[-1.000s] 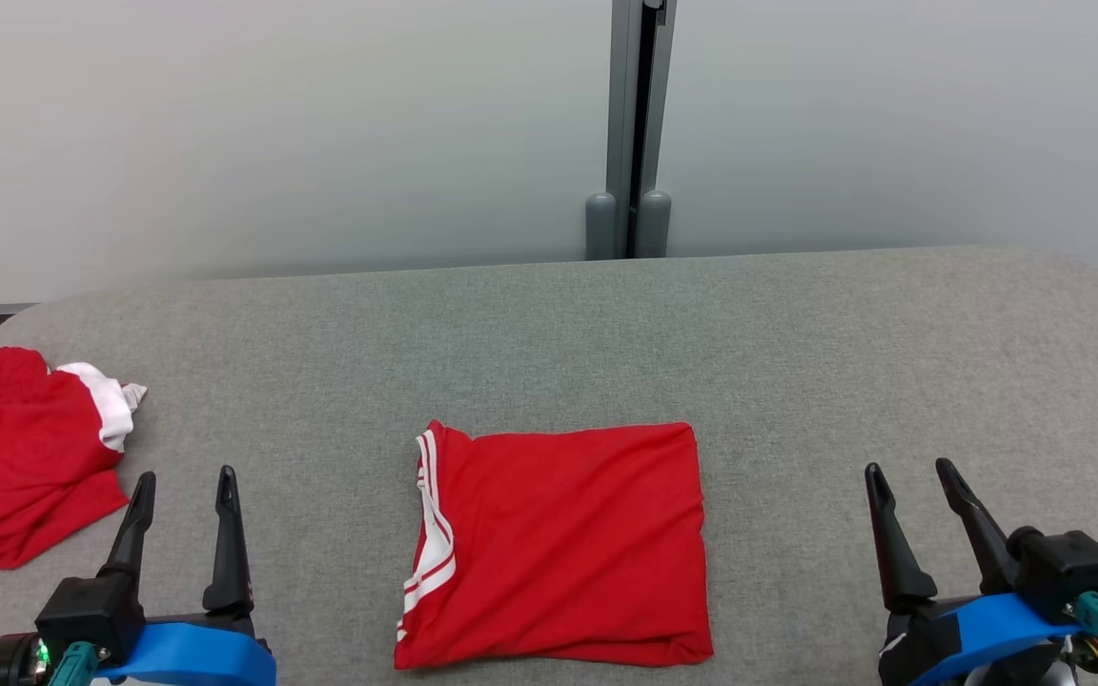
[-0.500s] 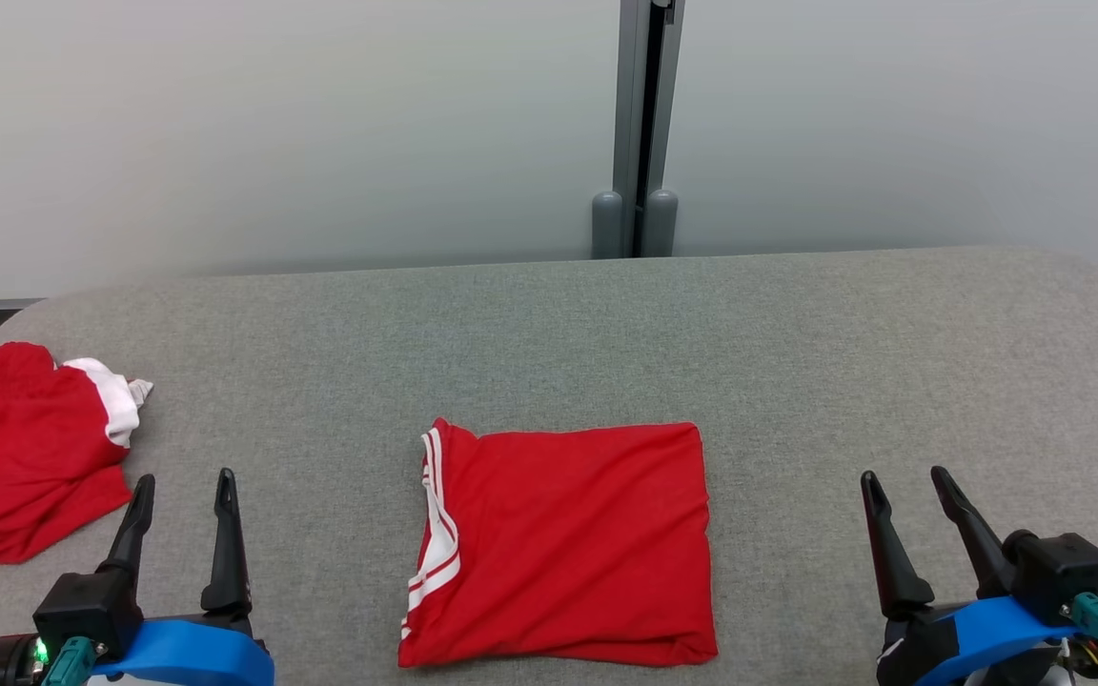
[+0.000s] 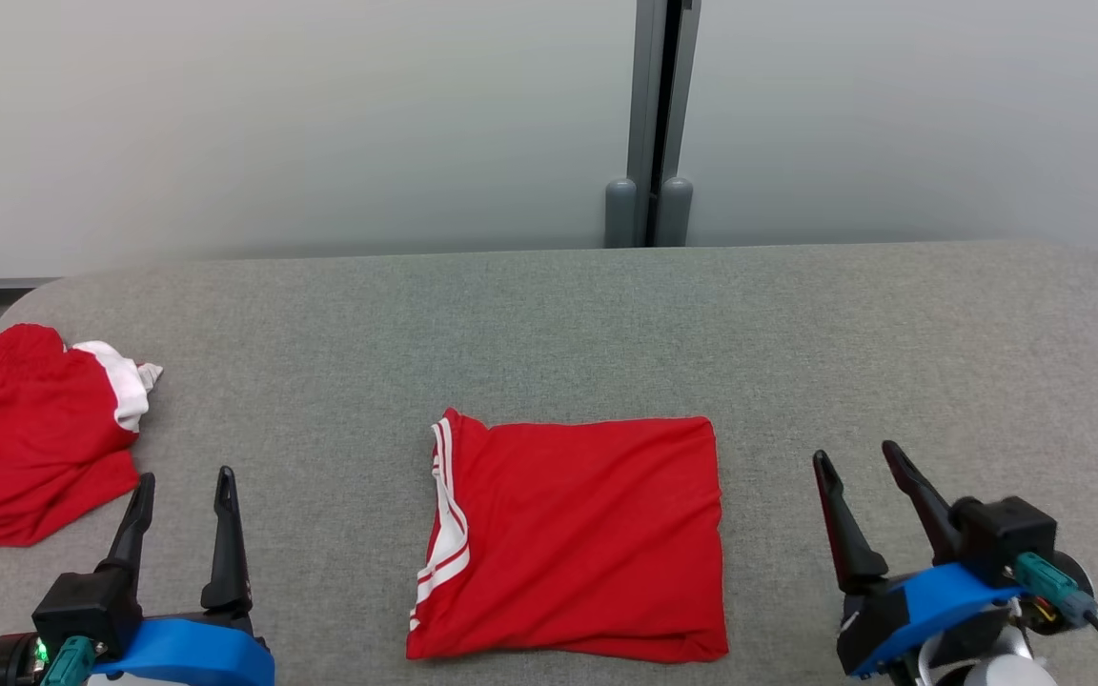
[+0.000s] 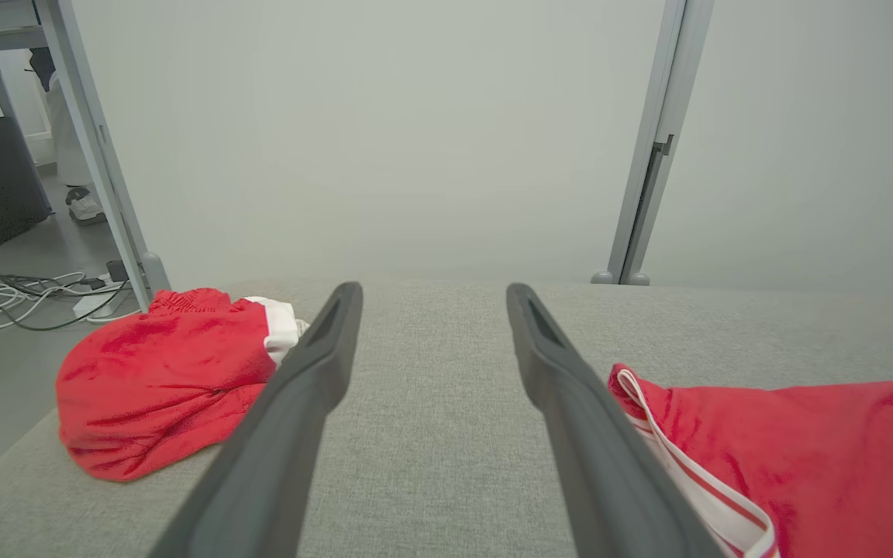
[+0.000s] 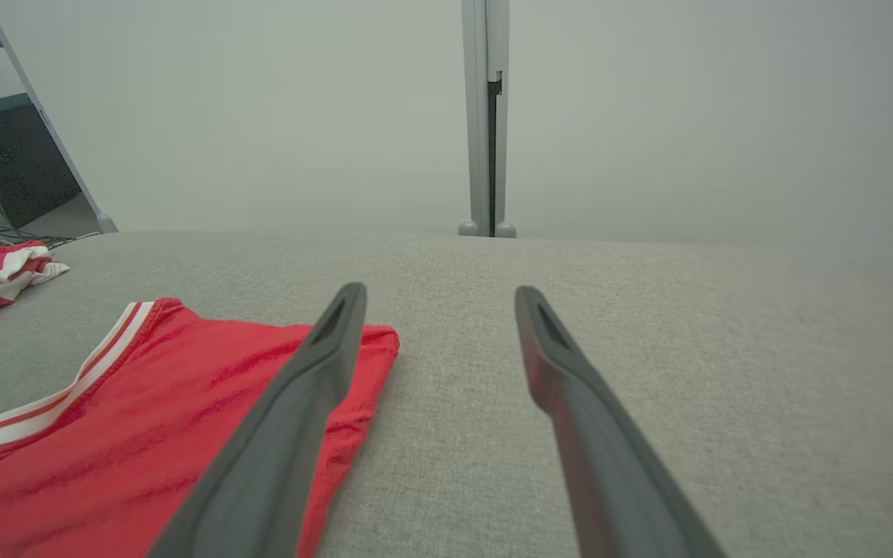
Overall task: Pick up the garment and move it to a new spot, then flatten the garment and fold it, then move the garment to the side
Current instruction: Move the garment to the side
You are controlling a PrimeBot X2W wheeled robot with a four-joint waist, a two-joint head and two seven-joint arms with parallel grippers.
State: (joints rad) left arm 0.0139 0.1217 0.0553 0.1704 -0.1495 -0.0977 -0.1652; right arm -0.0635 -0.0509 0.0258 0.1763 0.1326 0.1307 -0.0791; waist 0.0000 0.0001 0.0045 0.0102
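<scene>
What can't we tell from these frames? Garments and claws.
- Folded garment: layer count and underside, hidden by its own top layer, head view; left wrist view cuts it at the right and bottom edges.
- Crumpled garment: type unclear, bunched up; head view's left edge cuts it.
- Left claw, right claw: both open; arms behind them cut off by head view's bottom edge.

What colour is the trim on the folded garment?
The trim is white with a thin red stripe; the wrist views show it best.
</scene>
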